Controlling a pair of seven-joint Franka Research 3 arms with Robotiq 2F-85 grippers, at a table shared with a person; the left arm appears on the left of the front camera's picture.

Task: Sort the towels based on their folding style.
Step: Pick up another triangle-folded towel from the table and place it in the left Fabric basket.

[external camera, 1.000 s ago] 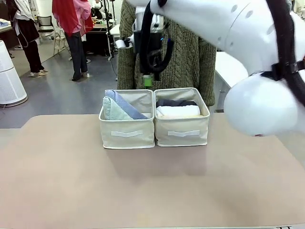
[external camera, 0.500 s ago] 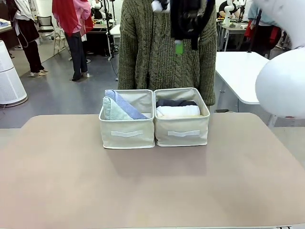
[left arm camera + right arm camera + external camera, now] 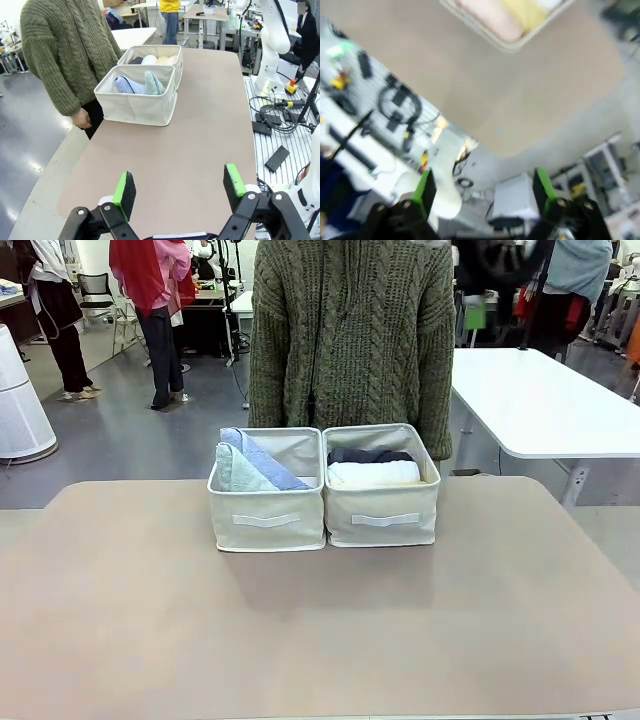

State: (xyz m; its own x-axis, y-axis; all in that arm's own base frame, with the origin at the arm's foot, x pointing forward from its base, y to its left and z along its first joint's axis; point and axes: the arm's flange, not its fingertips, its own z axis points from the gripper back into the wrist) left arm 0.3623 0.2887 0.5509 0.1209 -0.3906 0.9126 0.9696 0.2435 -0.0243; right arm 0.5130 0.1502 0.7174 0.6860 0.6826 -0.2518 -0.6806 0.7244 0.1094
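Fabric bins (image 3: 266,520): two. Folded towels (image 3: 262,462): two. Rolled towels (image 3: 374,473): four. Table (image 3: 320,630): one.

**A robotics lab floor, busy and open**

This is a big shared lab, not a home. Grey polished floor (image 3: 150,440) runs between rows of white tables (image 3: 540,410), with people standing about farther back. Beside our table (image 3: 200,150) a white robot arm (image 3: 267,45) is bolted to a slatted metal base (image 3: 280,145), with black cables (image 3: 272,107) and a red emergency stop button (image 3: 291,86) lying on it. An office chair (image 3: 95,290) and a white air purifier (image 3: 18,400) stand at the left.
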